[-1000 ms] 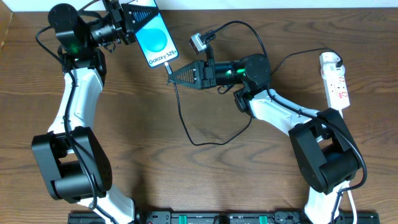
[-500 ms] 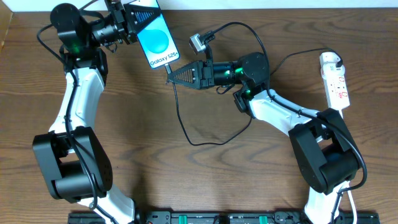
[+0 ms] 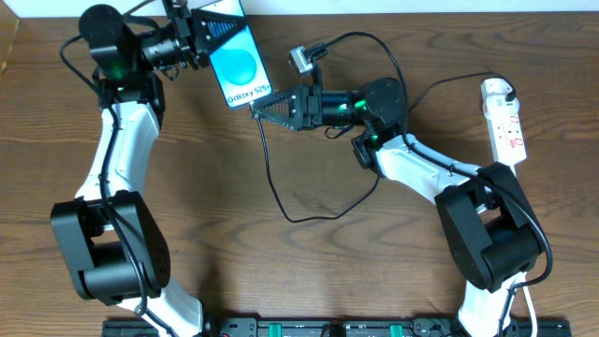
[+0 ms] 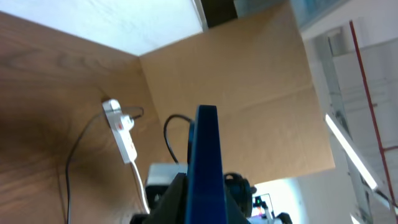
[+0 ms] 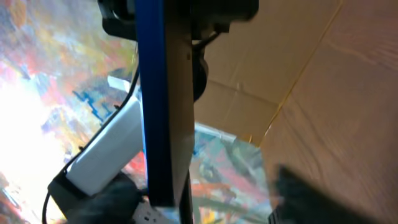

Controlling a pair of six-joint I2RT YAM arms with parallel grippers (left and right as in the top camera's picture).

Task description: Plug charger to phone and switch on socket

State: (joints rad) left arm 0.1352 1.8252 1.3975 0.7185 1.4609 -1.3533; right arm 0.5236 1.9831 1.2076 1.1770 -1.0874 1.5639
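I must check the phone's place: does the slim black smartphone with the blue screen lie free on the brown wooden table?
No, the left gripper is shut on one end of the smartphone.

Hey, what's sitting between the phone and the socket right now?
Overhead view: the right gripper and its arm, pointing at the phone, plus the charger looping across the table toward the socket.

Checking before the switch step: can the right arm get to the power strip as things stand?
Probably yes: the power strip lies uncovered on the right arm's side, and the right hand looks open.
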